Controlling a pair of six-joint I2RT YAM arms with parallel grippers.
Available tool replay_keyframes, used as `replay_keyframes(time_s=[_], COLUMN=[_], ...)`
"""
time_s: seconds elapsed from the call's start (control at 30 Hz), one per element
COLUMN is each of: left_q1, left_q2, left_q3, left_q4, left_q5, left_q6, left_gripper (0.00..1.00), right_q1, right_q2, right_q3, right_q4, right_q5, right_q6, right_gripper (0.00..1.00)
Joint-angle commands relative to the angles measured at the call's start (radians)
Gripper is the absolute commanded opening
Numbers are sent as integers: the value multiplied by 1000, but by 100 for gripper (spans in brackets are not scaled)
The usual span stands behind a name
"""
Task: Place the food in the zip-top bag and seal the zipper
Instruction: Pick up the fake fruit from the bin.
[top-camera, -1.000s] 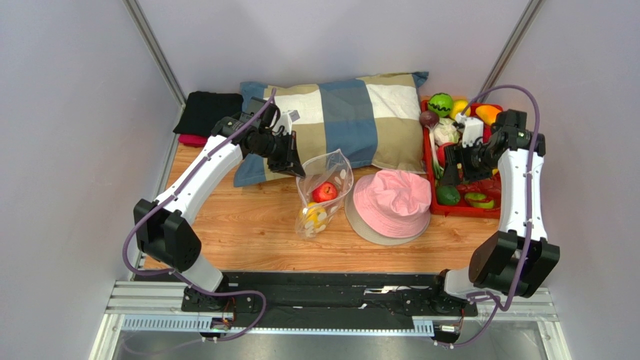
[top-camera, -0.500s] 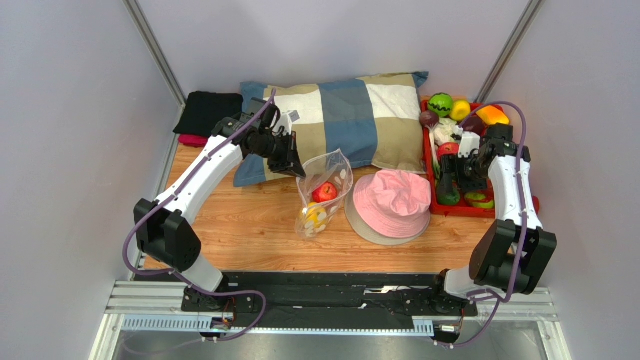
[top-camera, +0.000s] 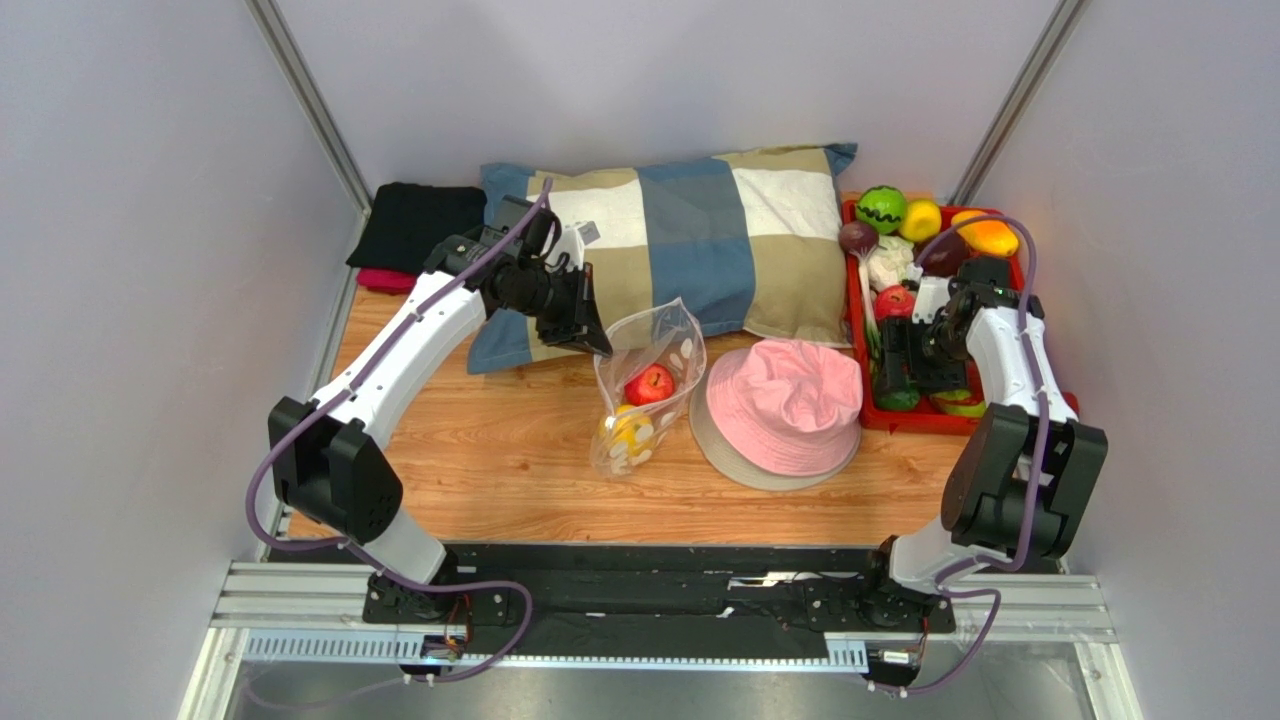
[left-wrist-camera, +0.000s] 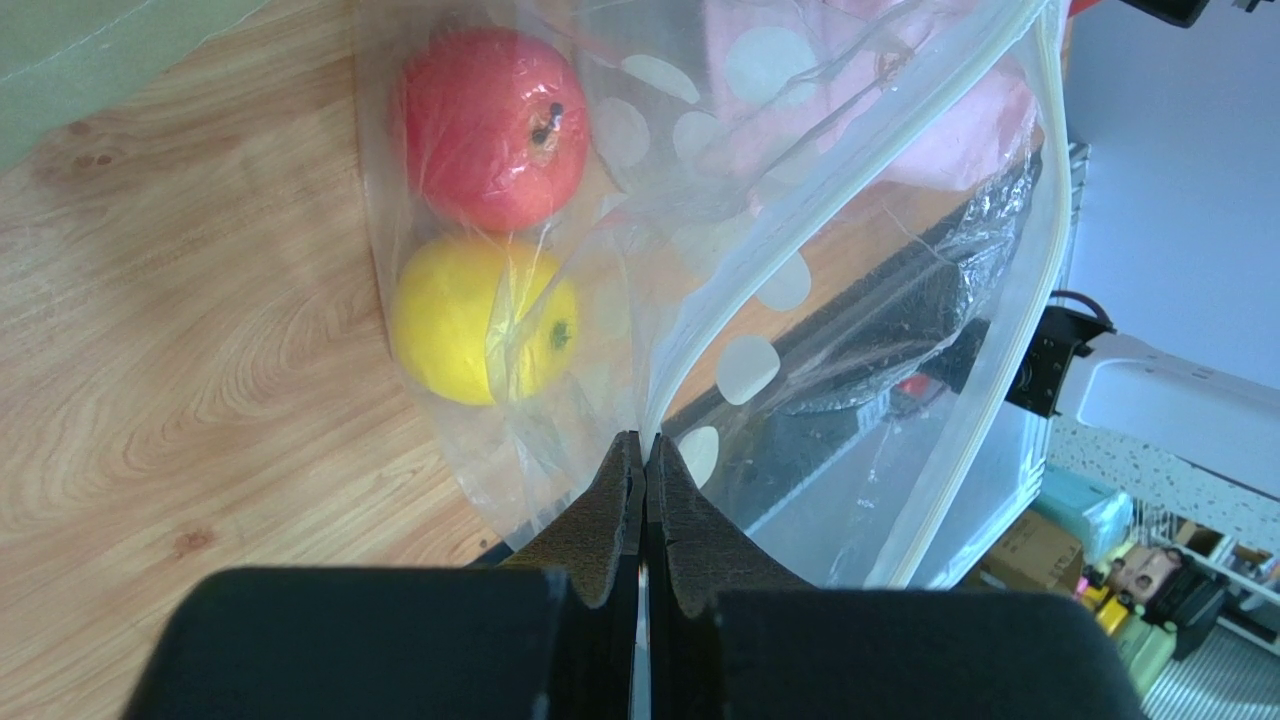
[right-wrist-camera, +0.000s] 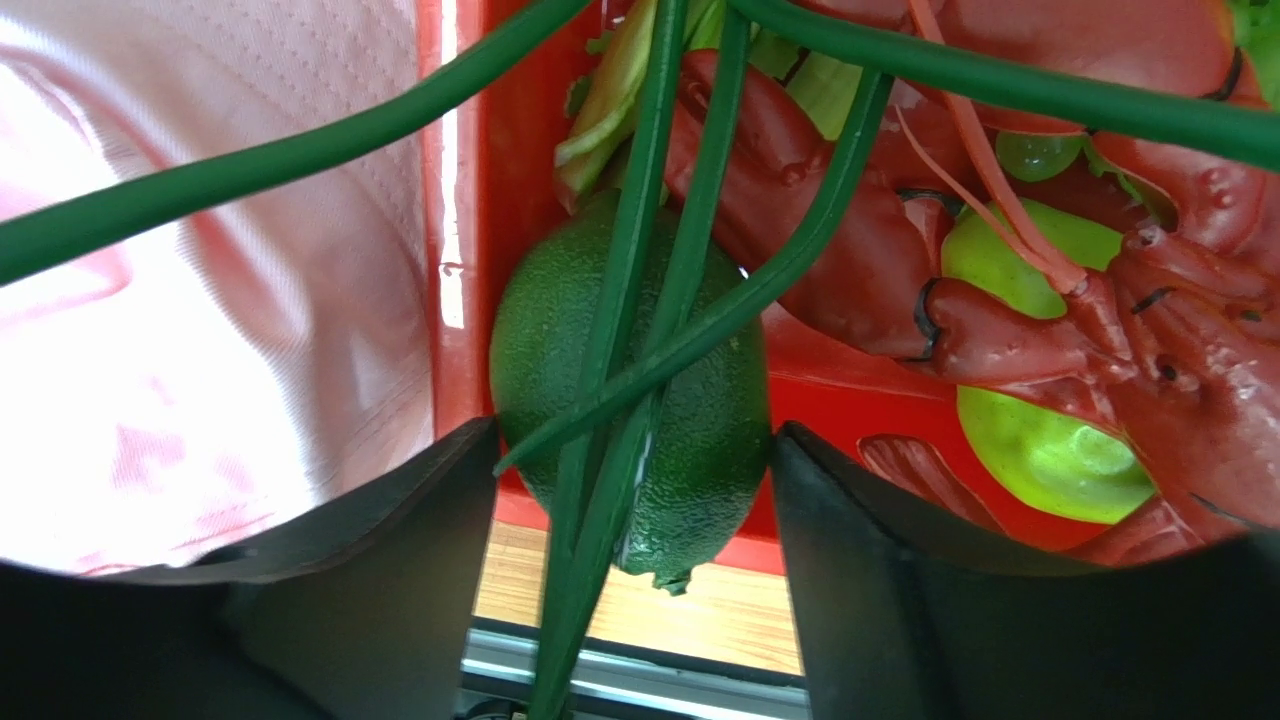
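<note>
Currently fetching: my left gripper (left-wrist-camera: 646, 458) pinches the zip-top bag (left-wrist-camera: 676, 180) rim; my right gripper (right-wrist-camera: 631, 450), spread, straddles a dark green fruit (right-wrist-camera: 706, 390). Next, I judge: close without snagging the spring onion leaves (right-wrist-camera: 661, 225).

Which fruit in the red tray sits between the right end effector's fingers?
The dark green fruit at the tray's corner beside the pink hat, under the green stalks; the lime-green pieces lie beside the lobster.

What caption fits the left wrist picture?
Left gripper pinches the zip-top bag's edge, red apple and yellow fruit inside.
</note>
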Motion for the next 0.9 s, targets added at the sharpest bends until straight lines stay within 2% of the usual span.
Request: replay_keyframes(time_s=[0.0,0.13,0.23,0.5,0.7,0.8,0.87], left_q1=[-1,-1,-1,-1,-1,-1,-1], left_q2=[-5,-5,-1,5,12,10,12], left_q3=[6,8,9,9,8,5,3], left_q4=[18,18,18,16,19,21,19], left_q5=[14,18,21,24,34,35,34], left_q6=[-7,-9,-10,-10,-12,-10,-9], left_gripper=[0,0,0,0,0,0,0], right_q1=[-7,-10,-12,-13,19,124,258], right_q2=[3,-25,-73,-198,-224,-231,-232], right_q3=[18,46,73,199,318,400,452], right_q4=[19,-36,-93,-251,-312,-265,-179], right_q5=[-19,-53,-68,-111,-352,-447,-444], right_q6=[22,24,24,11,89,151,180], right_gripper=[63,44,39,36,35,33,33])
